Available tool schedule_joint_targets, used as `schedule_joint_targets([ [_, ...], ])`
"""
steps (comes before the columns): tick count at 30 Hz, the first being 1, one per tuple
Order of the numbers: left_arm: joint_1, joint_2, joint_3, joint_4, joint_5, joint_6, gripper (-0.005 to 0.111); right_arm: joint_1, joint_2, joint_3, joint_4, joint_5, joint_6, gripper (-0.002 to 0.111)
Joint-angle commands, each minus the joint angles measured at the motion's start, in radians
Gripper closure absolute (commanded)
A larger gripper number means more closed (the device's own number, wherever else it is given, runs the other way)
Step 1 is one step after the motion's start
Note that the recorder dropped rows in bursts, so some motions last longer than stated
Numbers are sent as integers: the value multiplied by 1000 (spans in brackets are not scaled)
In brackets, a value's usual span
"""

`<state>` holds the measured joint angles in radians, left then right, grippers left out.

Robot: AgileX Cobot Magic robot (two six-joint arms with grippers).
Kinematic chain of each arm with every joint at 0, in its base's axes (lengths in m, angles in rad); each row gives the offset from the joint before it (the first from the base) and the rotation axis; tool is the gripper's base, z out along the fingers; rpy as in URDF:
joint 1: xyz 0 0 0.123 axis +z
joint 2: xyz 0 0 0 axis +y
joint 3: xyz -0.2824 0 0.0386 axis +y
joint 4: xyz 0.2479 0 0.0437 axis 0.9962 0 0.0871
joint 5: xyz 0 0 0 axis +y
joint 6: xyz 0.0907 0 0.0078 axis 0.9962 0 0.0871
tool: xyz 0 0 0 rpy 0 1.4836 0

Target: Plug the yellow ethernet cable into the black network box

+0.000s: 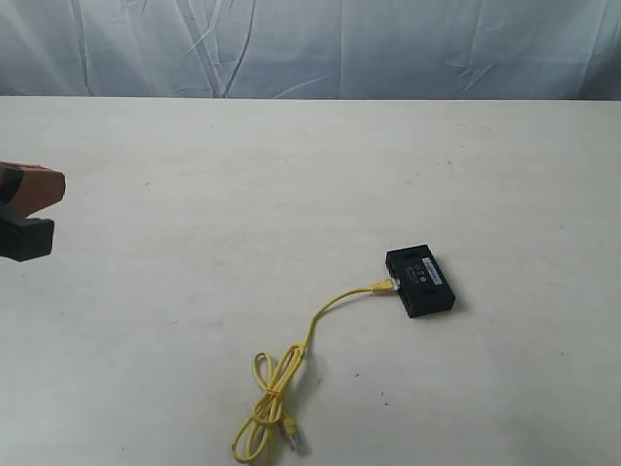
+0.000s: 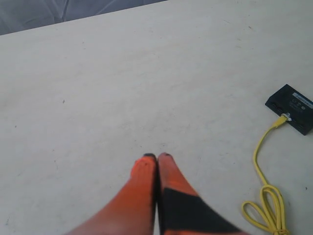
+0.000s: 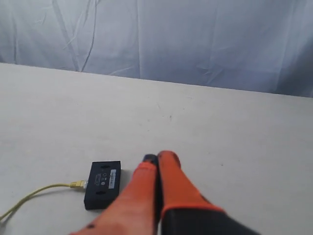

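The black network box lies flat on the table right of centre, white label strip up; it also shows in both wrist views. One plug of the yellow ethernet cable sits in the box's left side, and the cord runs down to loose loops and a free clear plug near the front edge. The cable shows in both wrist views too. My left gripper is at the far left, well away from both; its orange fingers are shut and empty. My right gripper is shut on nothing, high above the table.
The pale table carries only the box and the cable. A wrinkled grey-white cloth backdrop hangs behind the table's far edge.
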<state>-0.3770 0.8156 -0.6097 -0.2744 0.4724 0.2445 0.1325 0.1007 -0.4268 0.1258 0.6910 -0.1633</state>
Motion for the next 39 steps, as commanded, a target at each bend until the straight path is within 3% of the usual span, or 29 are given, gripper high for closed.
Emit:
schedule_joint_targets([
  [1,1,-7,5,-7,-2,-3,107,2,-6,8,-89,-22,113,109],
  [12,1,-7,5,-7,-2,-3,107,2,-6,32,-148,-63,184,109],
  [19,1,-7,5,-7,-2,-3,107,2,-55,232,-143,-187,184,109],
  [24,1,-7,5,-7,-2,-3,107,1,-101,343,-141,-389,186,109],
  [39,1,-7,5,-9,-2,-3,107,-2,-101,427,-114,-365,186,109],
])
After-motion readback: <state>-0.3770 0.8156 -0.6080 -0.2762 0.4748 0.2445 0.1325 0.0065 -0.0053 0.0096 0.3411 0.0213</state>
